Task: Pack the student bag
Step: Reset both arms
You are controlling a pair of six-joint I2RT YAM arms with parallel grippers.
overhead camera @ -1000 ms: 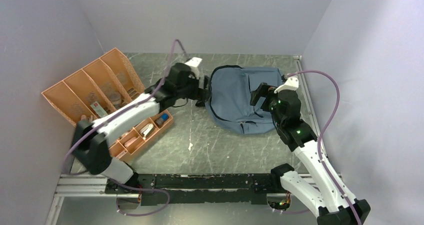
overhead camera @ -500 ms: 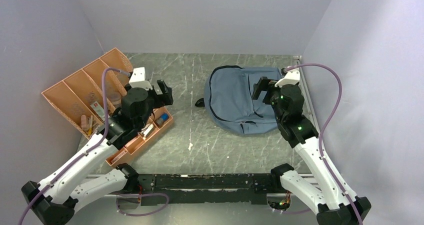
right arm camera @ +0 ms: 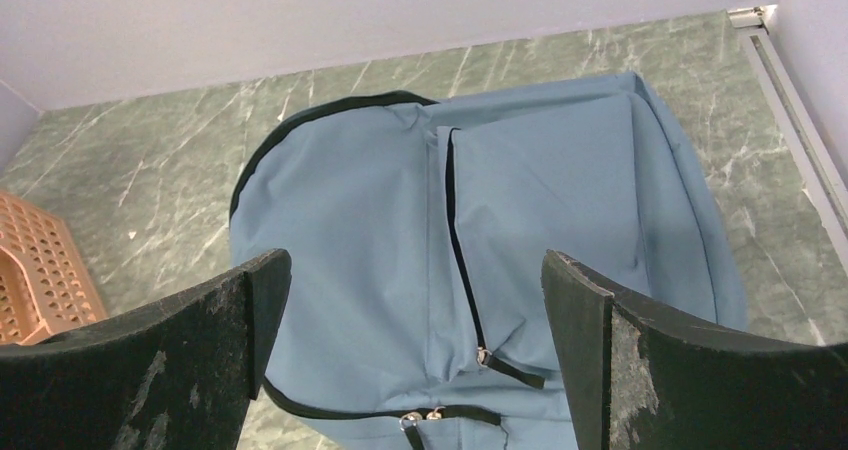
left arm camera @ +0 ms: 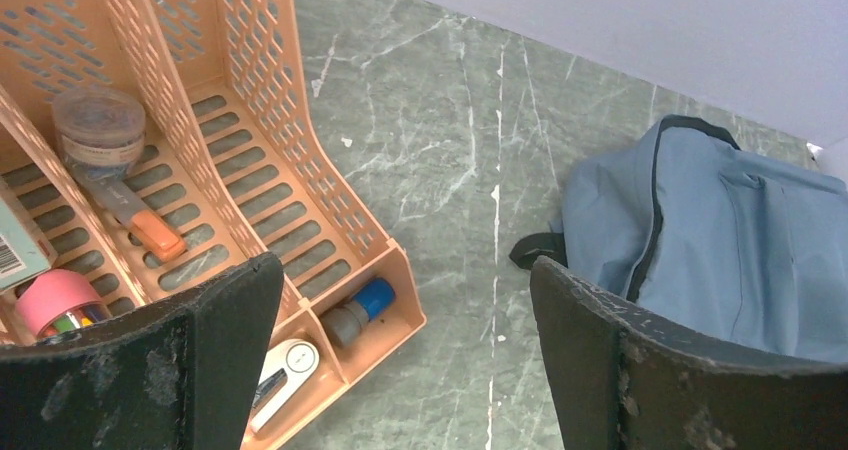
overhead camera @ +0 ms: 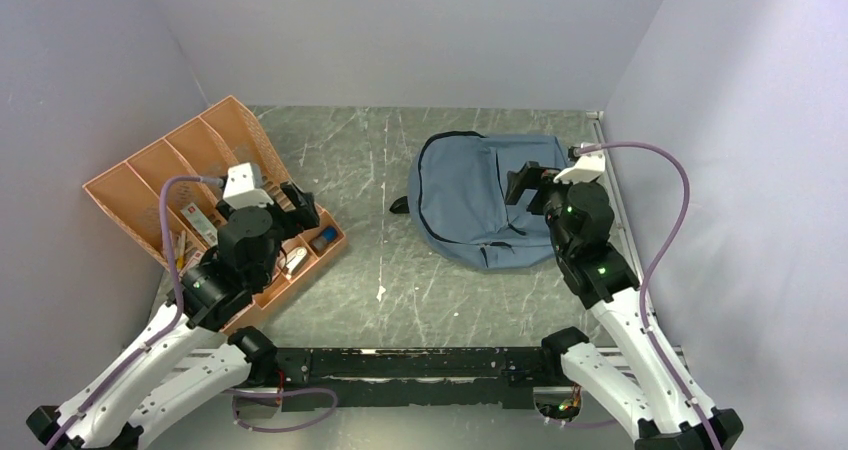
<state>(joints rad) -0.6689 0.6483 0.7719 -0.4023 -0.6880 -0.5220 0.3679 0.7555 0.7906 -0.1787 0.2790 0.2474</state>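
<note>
Fingers (left arm camera: 200, 370) spread on both arms, nothing held; packing not visibly started.

Top view: left gripper (overhead camera: 300, 205) hangs over the orange tray (overhead camera: 150, 180) at the left, while right gripper (overhead camera: 527, 183) sits above the student bag (overhead camera: 465, 205). The bag lies flat on the table (overhead camera: 390, 270) toward the far right, well apart from the tray. Left wrist view: jaws wide, empty. Below them the tray compartments hold a clear jar (left arm camera: 98, 125), an orange-handled cutter (left arm camera: 140, 220), a pink tape roll (left arm camera: 50, 300), a blue-capped item (left arm camera: 362, 308) and a white item (left arm camera: 285, 365). Right wrist view: jaws wide, empty; the front-pocket zipper (right arm camera: 460, 250) looks shut, with zipper pulls (right arm camera: 420, 418) at the near edge. Judged from this, nothing is in the bag. Opening it and moving the tray items over both seem left to do.
</note>
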